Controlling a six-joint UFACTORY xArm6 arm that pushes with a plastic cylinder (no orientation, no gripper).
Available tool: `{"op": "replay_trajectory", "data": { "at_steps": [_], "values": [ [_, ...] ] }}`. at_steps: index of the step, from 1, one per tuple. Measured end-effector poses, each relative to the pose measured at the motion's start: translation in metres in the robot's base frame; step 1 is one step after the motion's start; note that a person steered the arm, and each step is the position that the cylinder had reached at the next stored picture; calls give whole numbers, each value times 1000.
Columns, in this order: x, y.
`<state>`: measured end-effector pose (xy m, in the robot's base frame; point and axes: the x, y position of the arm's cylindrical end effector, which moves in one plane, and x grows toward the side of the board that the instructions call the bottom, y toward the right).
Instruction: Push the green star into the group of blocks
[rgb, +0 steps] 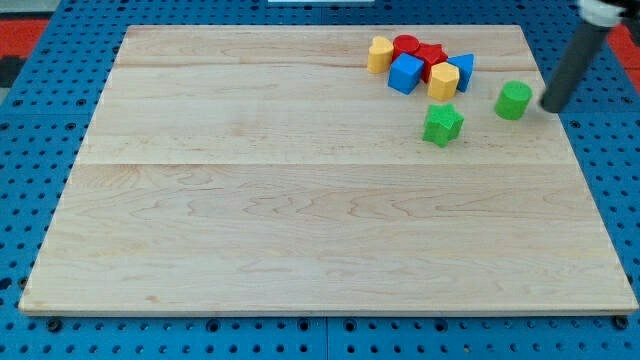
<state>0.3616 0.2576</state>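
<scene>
The green star (442, 124) lies on the wooden board (300, 220) at the view's upper right, a little below the group of blocks. The group holds a yellow block (379, 54), a red round block (405, 45), a red block (430, 56), a blue cube (406, 73), a yellow block (443, 80) and a blue block (464, 68), all touching or nearly so. A green round block (514, 100) stands apart to the right of the star. My tip (553, 106) is just right of the green round block, well right of the star.
The board's right edge (590, 180) runs close to my tip. Blue perforated table (40, 150) surrounds the board.
</scene>
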Motion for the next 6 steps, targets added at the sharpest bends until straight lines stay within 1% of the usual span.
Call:
{"op": "replay_trajectory", "data": {
  "at_steps": [1, 2, 3, 4, 5, 6],
  "values": [
    [6, -56],
    [-30, -63],
    [-5, -42],
    [75, 17],
    [91, -49],
    [40, -92]
  ]
}}
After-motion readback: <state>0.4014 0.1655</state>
